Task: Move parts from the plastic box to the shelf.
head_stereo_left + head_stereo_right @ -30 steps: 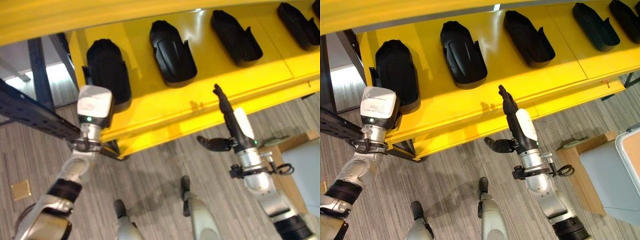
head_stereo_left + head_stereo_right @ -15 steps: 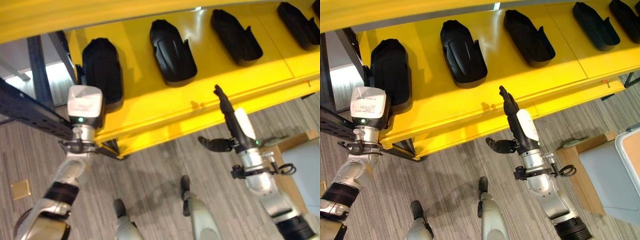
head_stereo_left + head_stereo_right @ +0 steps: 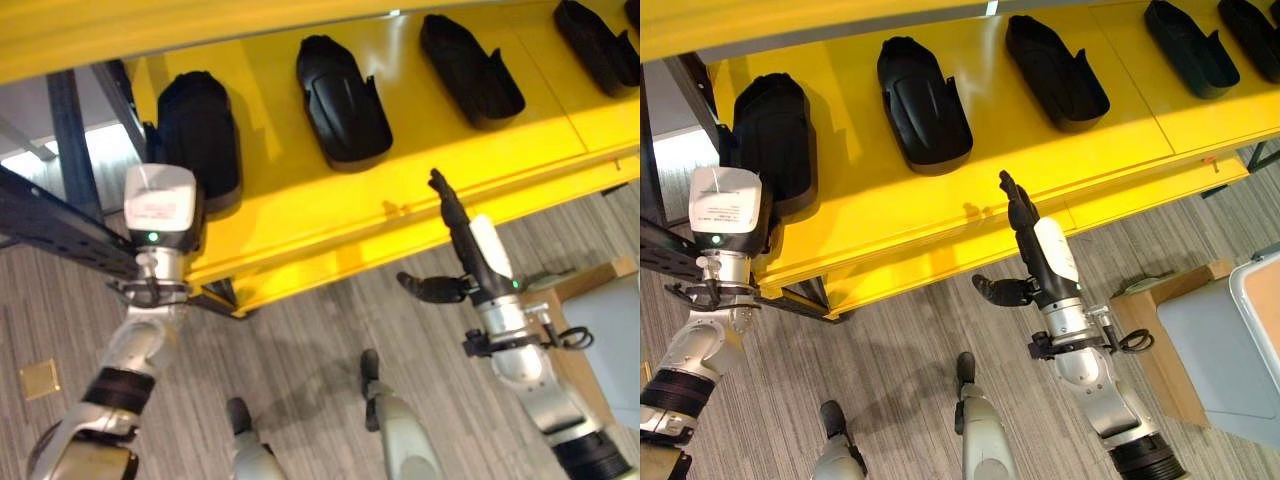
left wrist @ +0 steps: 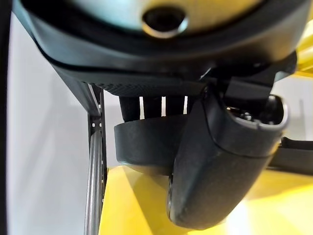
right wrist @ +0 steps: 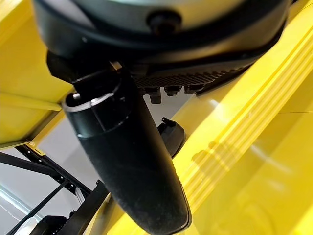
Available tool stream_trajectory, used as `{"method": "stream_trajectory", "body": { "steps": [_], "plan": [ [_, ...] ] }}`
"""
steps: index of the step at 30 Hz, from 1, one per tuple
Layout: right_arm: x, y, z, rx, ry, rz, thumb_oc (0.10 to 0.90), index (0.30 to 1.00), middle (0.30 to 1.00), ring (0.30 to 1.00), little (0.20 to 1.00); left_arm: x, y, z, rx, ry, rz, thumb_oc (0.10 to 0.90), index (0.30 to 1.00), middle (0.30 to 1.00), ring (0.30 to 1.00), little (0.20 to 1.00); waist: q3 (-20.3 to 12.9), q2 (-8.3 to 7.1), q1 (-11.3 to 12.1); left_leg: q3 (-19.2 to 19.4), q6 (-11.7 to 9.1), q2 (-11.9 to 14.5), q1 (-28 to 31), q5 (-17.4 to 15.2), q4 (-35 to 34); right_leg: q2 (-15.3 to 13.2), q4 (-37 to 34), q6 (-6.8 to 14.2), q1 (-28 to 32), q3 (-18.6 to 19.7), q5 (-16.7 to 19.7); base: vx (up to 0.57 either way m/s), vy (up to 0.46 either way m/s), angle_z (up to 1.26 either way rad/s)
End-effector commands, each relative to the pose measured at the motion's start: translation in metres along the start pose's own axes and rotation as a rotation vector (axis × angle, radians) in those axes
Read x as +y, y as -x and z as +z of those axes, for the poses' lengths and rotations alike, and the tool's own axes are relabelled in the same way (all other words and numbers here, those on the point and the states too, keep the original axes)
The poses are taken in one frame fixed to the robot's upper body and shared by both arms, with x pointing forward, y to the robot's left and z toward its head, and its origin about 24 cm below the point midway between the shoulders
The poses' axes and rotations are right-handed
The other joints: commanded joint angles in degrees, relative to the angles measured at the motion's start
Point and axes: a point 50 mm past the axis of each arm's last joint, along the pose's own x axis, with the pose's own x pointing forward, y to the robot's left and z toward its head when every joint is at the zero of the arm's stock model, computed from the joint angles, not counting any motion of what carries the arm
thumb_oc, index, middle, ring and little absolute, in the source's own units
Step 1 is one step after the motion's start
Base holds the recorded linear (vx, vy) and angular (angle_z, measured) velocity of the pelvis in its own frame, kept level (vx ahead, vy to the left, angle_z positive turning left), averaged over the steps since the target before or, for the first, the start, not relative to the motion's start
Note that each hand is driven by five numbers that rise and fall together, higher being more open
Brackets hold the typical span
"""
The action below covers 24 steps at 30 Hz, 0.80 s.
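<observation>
Several black moulded parts lie in a row on the yellow shelf [image 3: 330, 215]. The leftmost black part [image 3: 198, 135] sits at the shelf's left end, right beyond my left hand [image 3: 160, 205]. In the left wrist view the fingers [image 4: 151, 104] reach in behind the rim of that part [image 4: 142, 147], and the thumb [image 4: 220, 161] lies against its outside. My right hand [image 3: 470, 250] hangs before the shelf's front edge, fingers straight and pointing forward, thumb [image 5: 127, 161] spread, holding nothing.
Other black parts [image 3: 340, 100] [image 3: 470, 70] [image 3: 595, 45] take up the shelf's middle and right. A dark blue rack beam [image 3: 60, 225] crosses beside my left arm. A grey plastic box [image 3: 1230, 350] and a cardboard piece [image 3: 1160, 330] stand on the floor at right.
My left hand has drawn leftward along the shelf edge, and the leftmost black part has shifted a little left with it. The right hand has stayed put.
</observation>
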Motion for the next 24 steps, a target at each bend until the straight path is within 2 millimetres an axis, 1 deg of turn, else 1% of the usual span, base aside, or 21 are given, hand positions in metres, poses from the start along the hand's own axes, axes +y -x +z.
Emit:
{"method": "stream_trajectory", "body": {
  "steps": [1, 8, 10, 16, 18, 24],
  "plan": [
    [-0.028, -0.015, 0.042, -0.241, -0.034, -0.148, 0.900, 1.000, 1.000, 1.000, 1.000, 0.058, -0.030, -0.027, 0.081, -0.066, 0.316, 0.400, 0.300, 0.300, 0.300, 0.300, -5.2, -0.87, 0.6, 0.0, 2.6, -1.3, -2.3, -1.7, 5.6, 4.0, 9.2, -2.0, -2.0, -0.8, -8.4, 0.00, 0.000, 0.00],
    [-0.028, -0.014, 0.043, -0.247, -0.035, -0.149, 0.900, 1.000, 1.000, 1.000, 1.000, 0.064, -0.033, -0.024, 0.097, -0.037, 0.371, 0.400, 0.300, 0.300, 0.300, 0.300, -5.8, -1.02, 0.6, -0.1, 2.5, -1.1, -2.6, -1.7, 5.6, 4.2, 9.1, -2.0, -2.2, -0.7, -8.4, 0.00, 0.000, 0.00],
    [-0.029, -0.013, 0.043, -0.249, -0.032, -0.152, 0.900, 1.000, 1.000, 1.000, 1.000, 0.071, -0.034, -0.022, 0.090, -0.034, 0.408, 0.400, 0.300, 0.300, 0.300, 0.300, -5.9, -1.00, 0.6, -0.2, 2.5, -1.0, -2.7, -1.7, 5.7, 4.2, 9.1, -2.0, -2.3, -0.8, -8.4, 0.00, -0.011, -0.03],
    [-0.030, -0.012, 0.044, -0.250, -0.023, -0.149, 0.900, 1.000, 1.000, 1.000, 1.000, 0.080, -0.036, -0.024, 0.098, -0.036, 0.453, 0.400, 0.300, 0.300, 0.300, 0.300, -6.1, -0.92, 0.7, -0.3, 2.5, -1.0, -2.9, -1.7, 5.7, 4.3, 9.1, -2.0, -2.3, -0.9, -8.4, 0.00, 0.000, 0.00],
    [-0.030, -0.012, 0.044, -0.254, -0.024, -0.148, 0.900, 1.000, 1.000, 1.000, 1.000, 0.087, -0.036, -0.025, 0.101, -0.033, 0.492, 0.400, 0.300, 0.300, 0.300, 0.300, -6.2, -0.90, 0.7, -0.3, 2.4, -0.9, -3.0, -1.6, 5.7, 4.4, 9.1, -2.0, -2.3, -0.9, -8.4, 0.00, 0.000, 0.00],
    [-0.031, -0.012, 0.045, -0.260, -0.023, -0.151, 0.900, 1.000, 1.000, 1.000, 1.000, 0.094, -0.037, -0.027, 0.100, -0.043, 0.530, 0.400, 0.300, 0.300, 0.300, 0.300, -6.2, -0.88, 0.8, -0.3, 2.4, -0.8, -3.0, -1.6, 5.6, 4.4, 9.2, -2.1, -2.2, -1.1, -8.5, 0.00, 0.000, 0.00]
  ]
}}
